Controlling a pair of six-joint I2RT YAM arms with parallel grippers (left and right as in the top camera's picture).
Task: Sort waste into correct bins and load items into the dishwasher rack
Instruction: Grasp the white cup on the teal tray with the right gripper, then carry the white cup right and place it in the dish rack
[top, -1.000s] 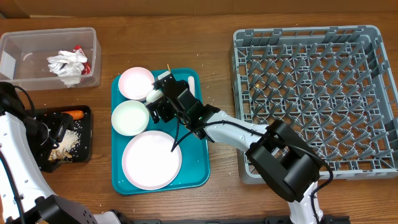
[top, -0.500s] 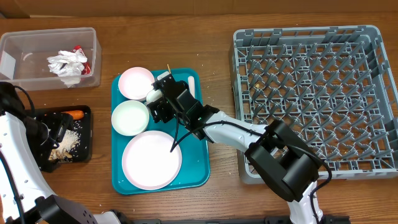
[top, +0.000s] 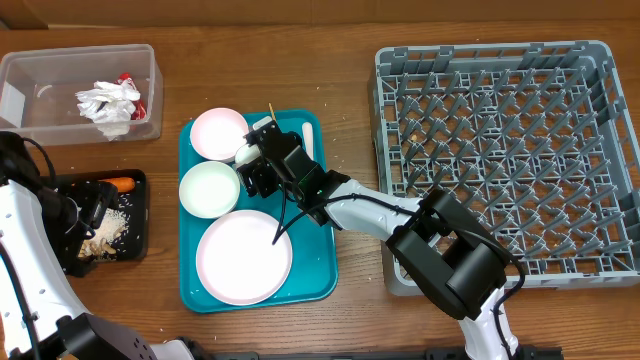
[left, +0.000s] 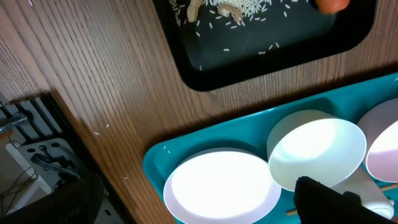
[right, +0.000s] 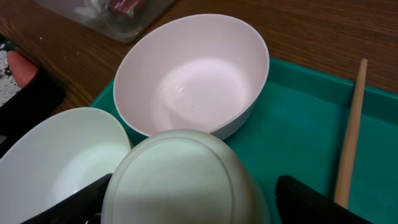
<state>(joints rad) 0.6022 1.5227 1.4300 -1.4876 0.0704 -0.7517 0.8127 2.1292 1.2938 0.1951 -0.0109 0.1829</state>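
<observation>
1. Right gripper (top: 254, 160) reaches over the far part of the teal serving tray (top: 318, 250); its two black fingers (right: 311, 202) stand wide apart, one on each side of a small white cup (right: 186, 180) that lies upside down between them; whether they press on the cup or only flank it, I cannot tell.
2. Cup sits on the tray between two bowls, touching or just beside both; a pale pink bowl (top: 218, 132) is on its far side and a white bowl (top: 209, 188) on its near left.
3. Large round plate (top: 243, 258) fills the near half of the tray, just near of the white bowl.
4. Thin wooden stick (right: 351, 130) lies on the tray just right of the pink bowl; a white plastic utensil (top: 311, 140) rests by the tray's far right edge.
5. Left gripper (top: 88, 212) hangs over the black tray (top: 135, 240) at the left, jaws spread wide with nothing seen between them.
6. Black tray holds rice grains (top: 115, 225) and an orange carrot piece (top: 122, 184).
7. Clear plastic tub (top: 30, 120) stands at the far left; inside are a crumpled white napkin (top: 108, 102) and a red wrapper (top: 127, 82).
8. Grey dishwasher rack (top: 380, 100) stands on the right, well apart from the cup.
</observation>
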